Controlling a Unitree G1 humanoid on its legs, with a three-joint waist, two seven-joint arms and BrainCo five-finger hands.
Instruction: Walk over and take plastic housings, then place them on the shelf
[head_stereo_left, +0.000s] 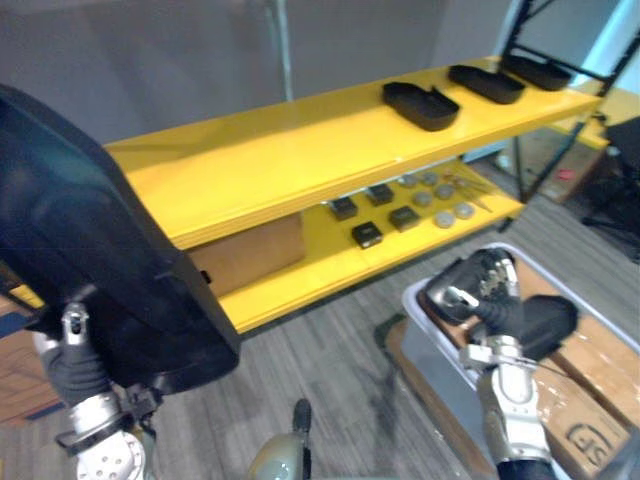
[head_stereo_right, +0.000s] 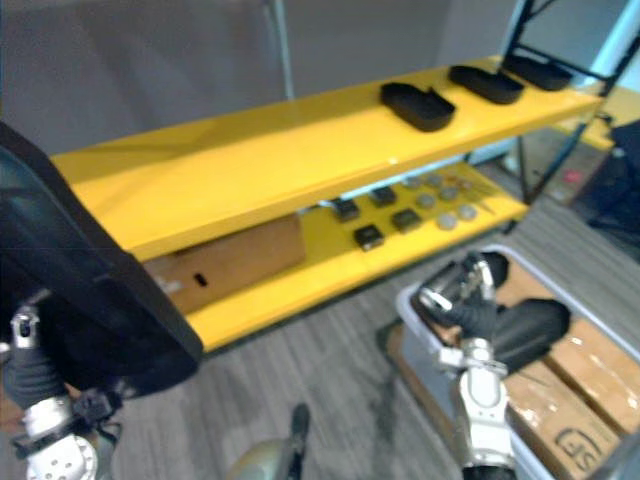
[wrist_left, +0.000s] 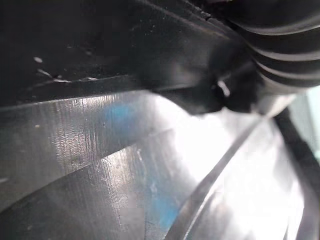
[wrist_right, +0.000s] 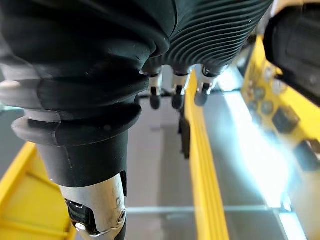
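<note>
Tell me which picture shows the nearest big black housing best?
Left eye view: the big black housing shows most of its shape. Right eye view crops more of it; left wrist view sees its scuffed surface very close.

place: likely workshop | yellow shelf (head_stereo_left: 280, 150) | small parts (head_stereo_left: 405, 217) | cardboard boxes (head_stereo_left: 598, 365)

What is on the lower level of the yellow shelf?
On the lower level lie small black square parts, grey discs and a cardboard box. Its left end is covered by the large black housing in front of it.
</note>
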